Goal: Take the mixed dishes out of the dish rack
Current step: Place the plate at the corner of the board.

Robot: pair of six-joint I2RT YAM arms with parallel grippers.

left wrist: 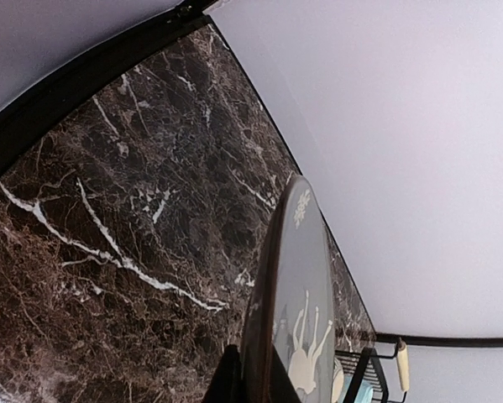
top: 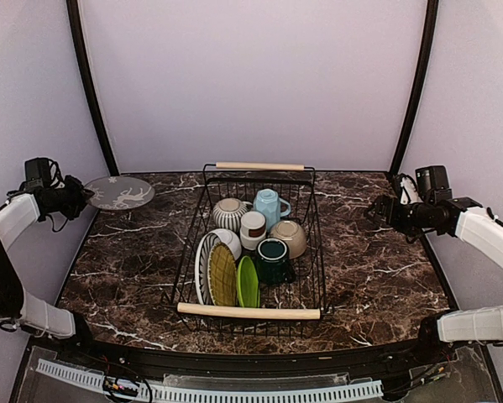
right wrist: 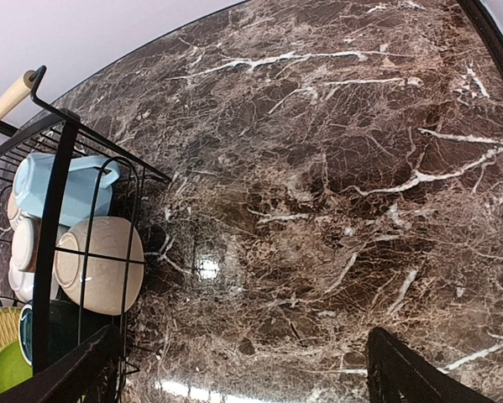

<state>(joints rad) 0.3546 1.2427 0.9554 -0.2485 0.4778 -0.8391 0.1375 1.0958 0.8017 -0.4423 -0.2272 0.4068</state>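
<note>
The dish rack (top: 311, 252), a black wire basket with wooden handles, stands mid-table. In it are a grey-striped mug (top: 228, 213), a light-blue mug (top: 269, 204), a small white-brown cup (top: 253, 227), a beige bowl (top: 289, 237), a dark-teal mug (top: 273, 256), a white patterned plate (top: 204, 264), an olive plate (top: 222, 274) and a green plate (top: 248, 282). My left gripper (top: 81, 197) is shut on the rim of a dark plate with a pale pattern (top: 121, 192) (left wrist: 297, 294), held level at the back left corner. It is clear of the table. My right gripper (top: 377, 211) (right wrist: 243, 378) is open and holds nothing, right of the rack.
The dark marble table (top: 133, 260) ends at a black frame and pale walls behind and at both sides. In the right wrist view the rack's corner (right wrist: 58, 168), light-blue mug (right wrist: 58, 189) and beige bowl (right wrist: 100, 264) lie at the left, bare marble (right wrist: 318, 210) below the fingers.
</note>
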